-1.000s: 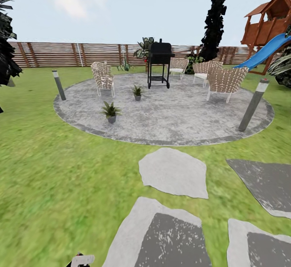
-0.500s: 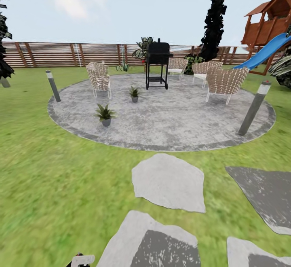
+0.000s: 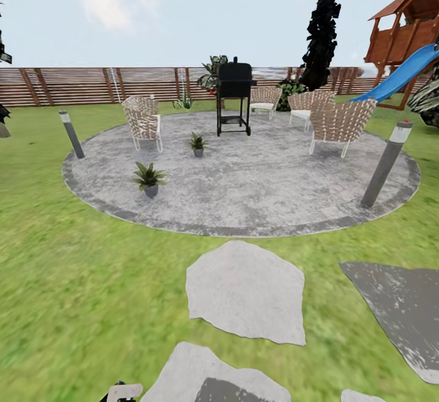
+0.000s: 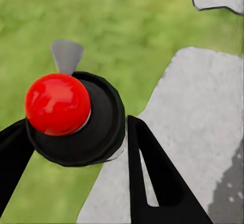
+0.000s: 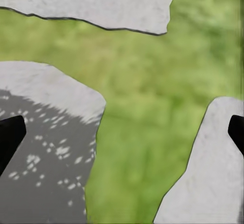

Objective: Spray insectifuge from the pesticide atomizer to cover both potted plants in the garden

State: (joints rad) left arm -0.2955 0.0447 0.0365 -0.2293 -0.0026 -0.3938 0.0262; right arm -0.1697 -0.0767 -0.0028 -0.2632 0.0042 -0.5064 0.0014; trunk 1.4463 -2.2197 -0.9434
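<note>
Left gripper: black fingers clamped on the pesticide atomizer, a dark round body with a glossy red ball top and grey nozzle, over lawn and a pale stepping stone. Ahead on the round mottled grey paving, two low green potted plants stand left of the black grill. Right gripper: black fingertips spread wide, nothing between them

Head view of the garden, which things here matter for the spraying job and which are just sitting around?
For the job:
- pesticide atomizer, between the left gripper fingers
- nearer potted plant
- farther potted plant

Just there:
- black grill
- wicker chairs
- post lights
- stepping stones
- blue slide
- wooden fence
</note>
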